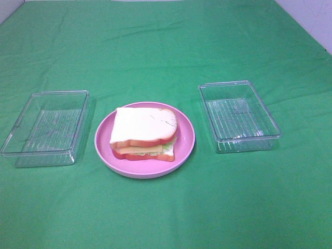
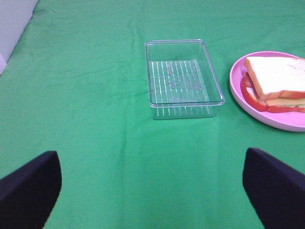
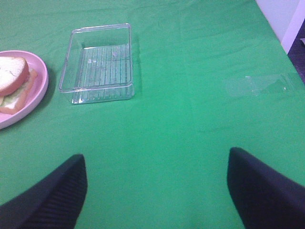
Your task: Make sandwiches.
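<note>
A stacked toy sandwich (image 1: 144,134) sits on the round pink plate (image 1: 187,145) at the table's centre: white bread with orange-brown crust on top, yellow cheese, red-brown bacon and pale green lettuce showing at its front edge. The left wrist view catches the sandwich (image 2: 276,83) and the right wrist view a part of it (image 3: 14,81). Neither arm appears in the high view. My left gripper (image 2: 152,191) hangs open over bare cloth, well short of the left tray. My right gripper (image 3: 157,191) is open too, holding nothing.
Two clear ribbed plastic trays flank the plate, both empty: the left tray (image 1: 45,127), (image 2: 183,78) and the right tray (image 1: 238,116), (image 3: 100,64). Green cloth (image 1: 166,212) covers the table. A faint clear patch (image 3: 259,86) lies on the cloth right of the right tray.
</note>
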Robot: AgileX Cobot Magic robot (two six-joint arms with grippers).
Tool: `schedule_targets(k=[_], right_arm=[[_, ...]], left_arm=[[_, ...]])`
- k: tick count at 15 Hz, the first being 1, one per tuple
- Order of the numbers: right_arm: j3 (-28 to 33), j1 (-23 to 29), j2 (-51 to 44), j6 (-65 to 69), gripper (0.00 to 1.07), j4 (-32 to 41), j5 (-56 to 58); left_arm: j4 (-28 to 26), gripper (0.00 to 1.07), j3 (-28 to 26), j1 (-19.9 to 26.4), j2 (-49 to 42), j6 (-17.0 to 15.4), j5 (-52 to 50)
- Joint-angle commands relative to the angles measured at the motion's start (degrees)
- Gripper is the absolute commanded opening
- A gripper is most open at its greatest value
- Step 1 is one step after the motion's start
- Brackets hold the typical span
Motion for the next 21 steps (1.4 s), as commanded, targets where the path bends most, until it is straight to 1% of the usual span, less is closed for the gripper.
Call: schedule_targets(k=[1, 21], right_arm=[[0.29, -0.06, -0.86, -1.09, 0.77, -0.8, -1.03], [0.29, -0.06, -0.86, -1.43, 0.77, -0.8, -1.09]], left_arm=[[-0.52, 0.96, 0.06, 0.0, -1.43, 0.0, -0.63], [-0.8, 0.96, 0.06, 0.0, -1.15, 0.0, -0.63]])
